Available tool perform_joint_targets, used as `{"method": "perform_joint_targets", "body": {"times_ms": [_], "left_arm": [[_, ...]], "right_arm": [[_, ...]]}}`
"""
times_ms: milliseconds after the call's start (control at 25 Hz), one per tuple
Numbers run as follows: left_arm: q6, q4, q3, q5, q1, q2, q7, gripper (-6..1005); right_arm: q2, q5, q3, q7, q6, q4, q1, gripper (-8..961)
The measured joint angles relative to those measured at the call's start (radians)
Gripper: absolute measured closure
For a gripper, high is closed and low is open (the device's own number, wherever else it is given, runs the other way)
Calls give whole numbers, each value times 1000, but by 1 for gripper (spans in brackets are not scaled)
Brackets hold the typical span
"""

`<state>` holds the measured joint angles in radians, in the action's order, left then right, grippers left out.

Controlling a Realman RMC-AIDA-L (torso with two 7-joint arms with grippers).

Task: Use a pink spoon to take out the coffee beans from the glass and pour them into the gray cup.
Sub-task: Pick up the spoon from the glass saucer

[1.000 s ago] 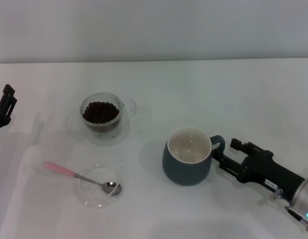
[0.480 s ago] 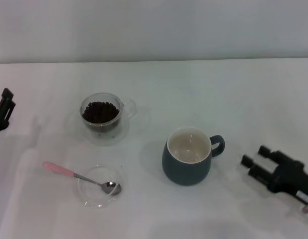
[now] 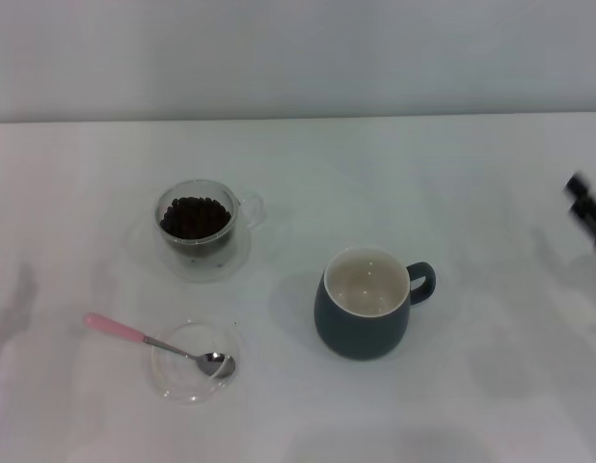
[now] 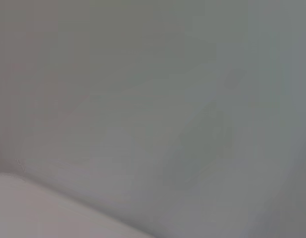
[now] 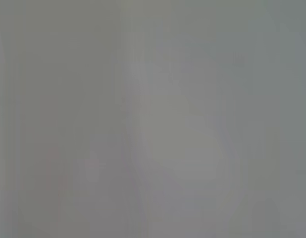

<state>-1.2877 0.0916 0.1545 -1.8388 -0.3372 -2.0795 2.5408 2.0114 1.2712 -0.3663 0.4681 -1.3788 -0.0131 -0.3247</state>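
- Jaws: the right gripper shows only as a dark blurred piece at the right edge of the head view, so whether its jaws stand open or closed cannot be told; nothing is seen held in it. The left gripper does not appear in any view.
- The glass stands in the upper left part of the head view, upright, with its little clear handle pointing toward the right of the frame.
- The coffee beans fill the glass as a dark heap (none lie loose on the table that I can make out).
- The pink spoon lies in the lower left of the frame, its metal bowl resting inside a flat clear dish and its pink handle reaching out over the rim toward the left edge.
- The gray cup sits right of centre, upright, with a bare cream inside, its loop handle turned toward the right.
- All of these rest on a white table, well apart from the right gripper.
- Both wrist views show only plain pale grey surface.
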Motion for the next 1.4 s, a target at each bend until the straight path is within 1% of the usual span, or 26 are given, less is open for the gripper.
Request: {"method": "perform_joint_targets", "body": {"times_ms": [200,320,440,480,520,640,800,960,1160,1280,1400], "left_arm": [[-10,-19,0,37,63,4,-154,307],[-11,-64,0,115,80,6,-306,306],[-11,-105,1,201,83,7,-468,306],[-11,-105,1,201,83,7,-468,306],[-12,-120,0,258,85,9,-554,305],[-17,-125,0,311,84,8,-596,305],[-32,-102,0,353,78,3,-604,305],[-34,-86,0,372,76,2,-609,306],[-25,-75,0,448,62,2,-638,306],[-24,-75,0,465,60,3,-642,306],[-20,-75,0,482,58,3,-642,323]], "right_arm": [[2,-103,159,-133,45,-11,-65,222],[3,-116,221,-216,66,-17,-88,196],[3,-123,262,-274,86,-21,-110,169],[3,-123,269,-281,94,-20,-119,161],[4,-123,275,-287,101,-19,-130,152],[4,-123,276,-288,111,-15,-157,126],[4,-124,277,-289,112,-12,-176,79],[3,-124,275,-290,113,-11,-189,79],[2,-123,272,-290,114,-11,-196,79],[3,-119,269,-290,114,-11,-197,79],[3,-117,268,-289,115,-13,-199,79]]}}
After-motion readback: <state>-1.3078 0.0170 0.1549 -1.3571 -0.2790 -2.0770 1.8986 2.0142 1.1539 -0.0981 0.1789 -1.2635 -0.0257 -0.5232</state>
